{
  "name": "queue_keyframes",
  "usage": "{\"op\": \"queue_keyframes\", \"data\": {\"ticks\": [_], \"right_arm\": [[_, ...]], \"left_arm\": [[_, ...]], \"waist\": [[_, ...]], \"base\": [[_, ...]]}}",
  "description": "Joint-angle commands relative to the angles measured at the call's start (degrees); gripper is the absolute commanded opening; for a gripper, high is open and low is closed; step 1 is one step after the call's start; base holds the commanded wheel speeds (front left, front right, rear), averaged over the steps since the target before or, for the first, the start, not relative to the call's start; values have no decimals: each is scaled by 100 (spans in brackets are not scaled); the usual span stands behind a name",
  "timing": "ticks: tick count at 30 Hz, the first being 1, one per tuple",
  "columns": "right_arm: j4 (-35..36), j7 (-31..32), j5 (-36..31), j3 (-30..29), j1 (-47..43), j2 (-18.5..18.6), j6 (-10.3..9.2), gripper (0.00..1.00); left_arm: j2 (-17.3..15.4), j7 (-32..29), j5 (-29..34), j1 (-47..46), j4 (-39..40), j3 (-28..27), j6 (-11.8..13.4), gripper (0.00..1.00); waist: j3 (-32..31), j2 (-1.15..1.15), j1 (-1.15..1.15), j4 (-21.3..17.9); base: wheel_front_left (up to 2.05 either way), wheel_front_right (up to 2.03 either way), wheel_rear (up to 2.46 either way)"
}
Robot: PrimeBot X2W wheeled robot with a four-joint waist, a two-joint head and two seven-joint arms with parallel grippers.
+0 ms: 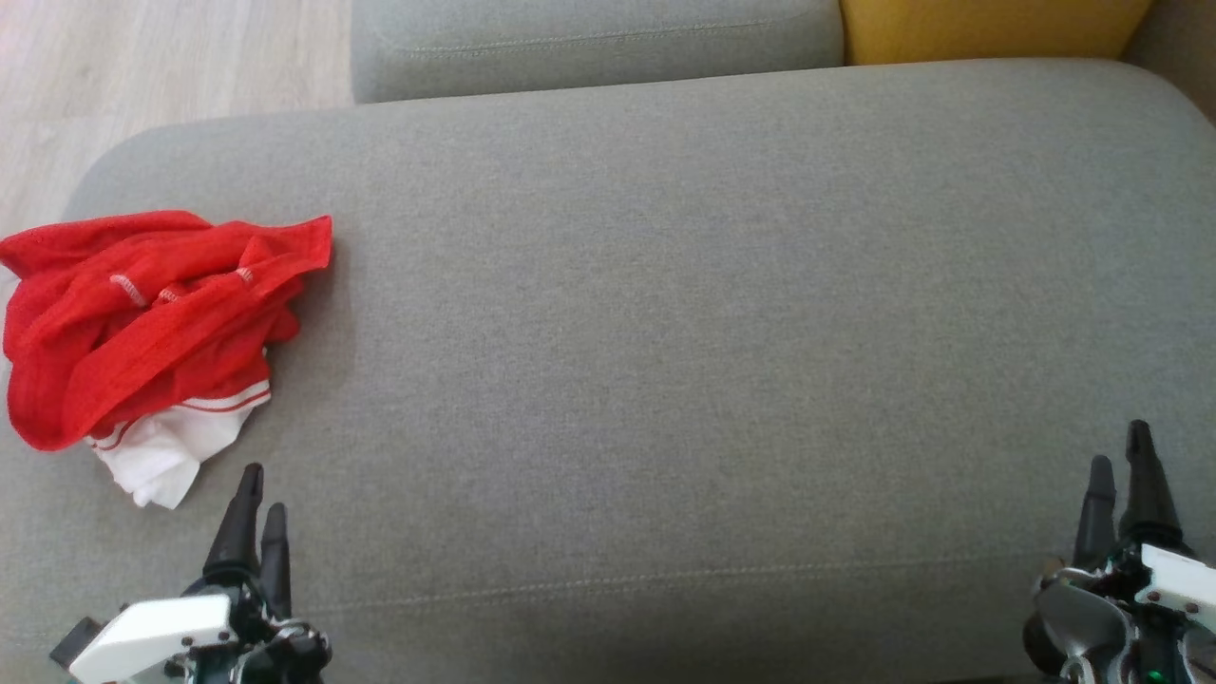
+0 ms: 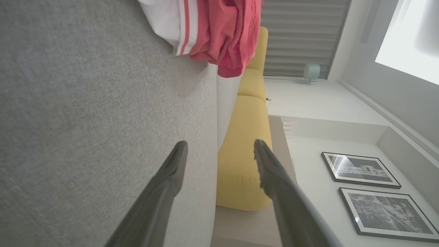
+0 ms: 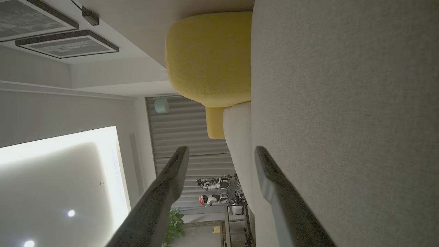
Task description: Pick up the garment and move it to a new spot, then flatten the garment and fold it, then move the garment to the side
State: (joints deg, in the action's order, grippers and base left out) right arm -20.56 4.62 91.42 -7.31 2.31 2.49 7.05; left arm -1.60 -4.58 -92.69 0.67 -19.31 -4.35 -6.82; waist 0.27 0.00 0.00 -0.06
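The left gripper (image 1: pixel 264 487), open and empty, may catch only one loose fold of the crumpled red-and-white cloth garment (image 1: pixel 142 304) just ahead, which could then slip free.

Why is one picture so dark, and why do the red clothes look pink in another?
In the right wrist view the bright panel glares, so the grey sofa probably gets dimmed. In the left wrist view strong light washes the garment toward pink. In the head view the light is soft and even.
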Motion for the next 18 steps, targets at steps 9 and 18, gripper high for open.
{"op": "queue_keyframes", "data": {"ticks": [9, 18], "right_arm": [[281, -190, -586, 27, 322, 25, 19, 100], [510, -340, -1302, 24, 471, 26, 21, 100]], "left_arm": [[-58, 184, 272, -306, 292, -123, -20, 100], [-64, 334, 586, -396, 482, -318, -24, 100]], "waist": [[11, 0, 0, -4], [23, 0, 0, -3]], "base": [[0, 0, 0], [0, 0, 0]]}}
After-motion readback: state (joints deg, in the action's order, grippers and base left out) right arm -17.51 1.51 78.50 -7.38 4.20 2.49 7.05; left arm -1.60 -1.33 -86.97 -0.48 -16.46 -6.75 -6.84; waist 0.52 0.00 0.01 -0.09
